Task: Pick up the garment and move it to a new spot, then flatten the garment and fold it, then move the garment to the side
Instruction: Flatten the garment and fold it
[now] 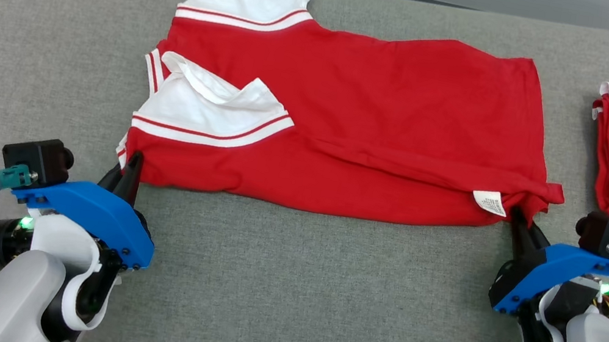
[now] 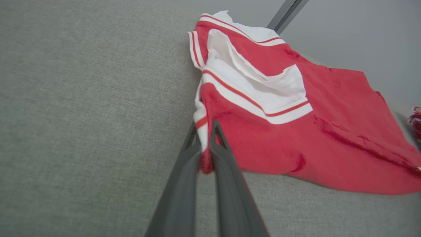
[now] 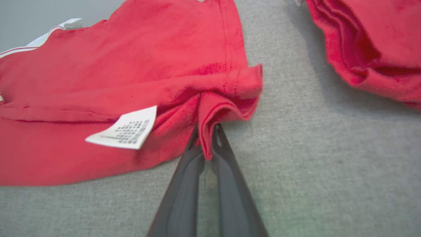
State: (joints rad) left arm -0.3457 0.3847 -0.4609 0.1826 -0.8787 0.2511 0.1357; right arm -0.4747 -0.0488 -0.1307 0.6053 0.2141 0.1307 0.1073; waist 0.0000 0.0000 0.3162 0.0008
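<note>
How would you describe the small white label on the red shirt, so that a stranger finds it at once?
On the grey table lies a spread red shirt with white sleeves. Follow its near edge to the corner pinched by the right gripper; the label sits left of it. It is the sole white patch bearing tiny print, unlike the striped sleeves.

— What is the shirt like?
— The T-shirt (image 1: 388,117) is red. Its white sleeves (image 1: 209,109) have thin red stripes.
— How does it lie?
— Flat on the grey table (image 1: 284,291), near side folded over on top. Neck end left, bottom end right. A small white label (image 1: 489,202) shows by the near right corner.
</note>
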